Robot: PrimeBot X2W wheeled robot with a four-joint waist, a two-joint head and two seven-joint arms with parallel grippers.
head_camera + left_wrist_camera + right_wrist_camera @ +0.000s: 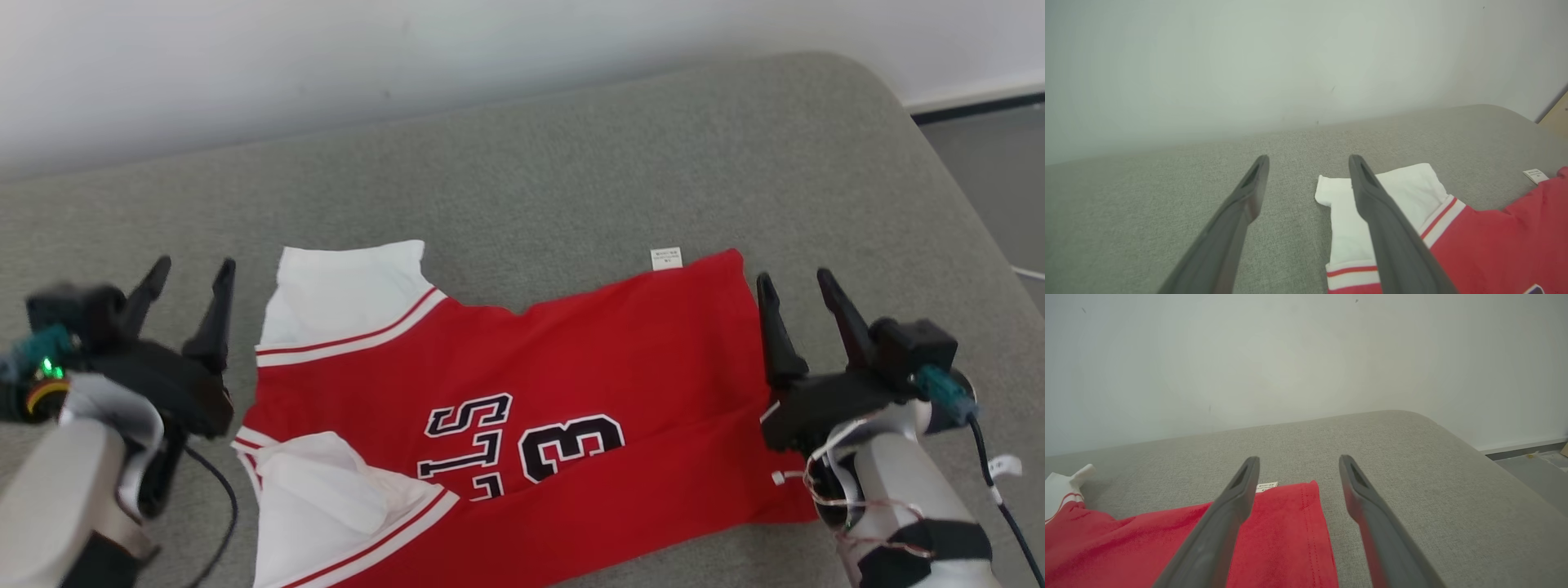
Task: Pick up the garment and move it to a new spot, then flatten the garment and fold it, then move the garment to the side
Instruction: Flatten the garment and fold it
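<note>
**On the grey padded surface, two open grippers bracket a red jersey mid-fold**

At the left end of the cloth, the left gripper [196, 265] stands with its fingers spread wide and nothing between them, just beside the far white sleeve [343, 294] of the garment [531, 367]. The right gripper [793, 278] is likewise wide open and empty at the hem [731, 327] on the opposite end. In the left wrist view one finger crosses the sleeve. In the right wrist view one finger crosses the hem's far corner, near a small white label [666, 259]. Whether either finger touches cloth cannot be told.

The jersey lies lengthwise between the arms on the surface [571, 163]. Its near long edge seems turned over, with a crease cutting through the black lettering [563, 449]. A second sleeve [326, 490] bunches at the near left.

The fold appears under way. To do it well, both grippers would likely need to pinch the far edge at matching points, lift together and lay it evenly. The loose sleeves should be tucked in rather than dragged askew.
</note>
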